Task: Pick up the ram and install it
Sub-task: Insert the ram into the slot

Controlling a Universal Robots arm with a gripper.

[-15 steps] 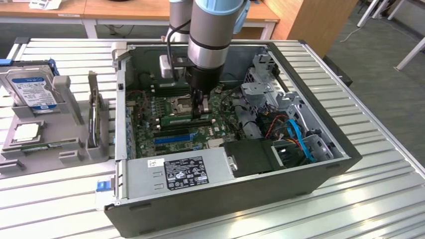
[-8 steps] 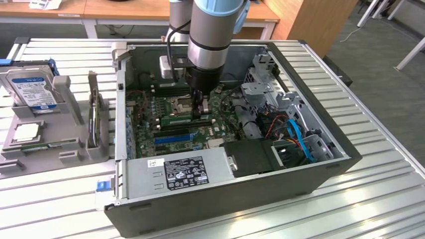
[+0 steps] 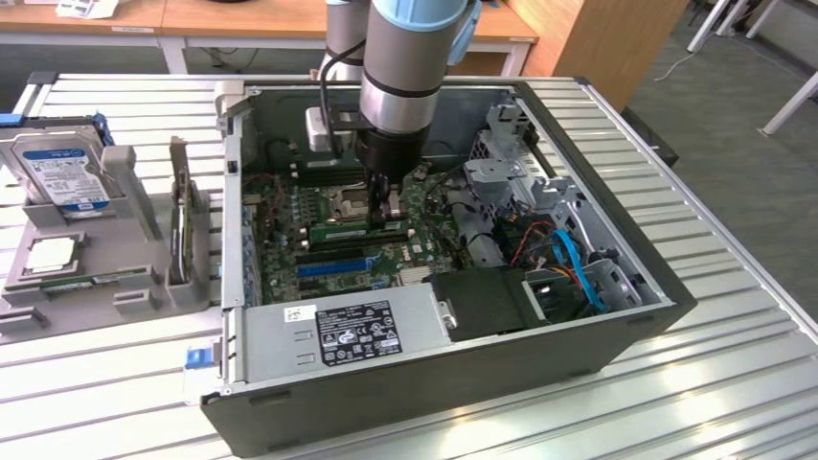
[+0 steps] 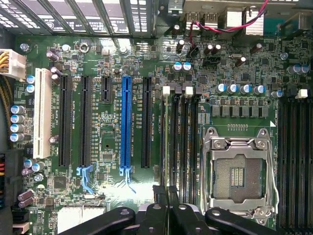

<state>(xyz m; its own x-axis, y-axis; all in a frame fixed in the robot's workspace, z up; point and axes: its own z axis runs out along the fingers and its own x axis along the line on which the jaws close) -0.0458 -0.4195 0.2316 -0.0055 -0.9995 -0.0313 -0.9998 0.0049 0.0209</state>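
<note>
Where slats end, desks apparently stand.

The computer case lies open on top, leaving free passage down to the motherboard around the gripper, hemmed by the power supply on the near side and the drive cage and loose cables on the exterior view's right.

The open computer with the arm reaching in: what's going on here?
A robot arm has its gripper down inside the open computer case, over the motherboard. The gripper is shut on the ram, a thin green stick, holding it at the memory slots beside the empty processor socket. A hard drive sits outside on a stand.
</note>
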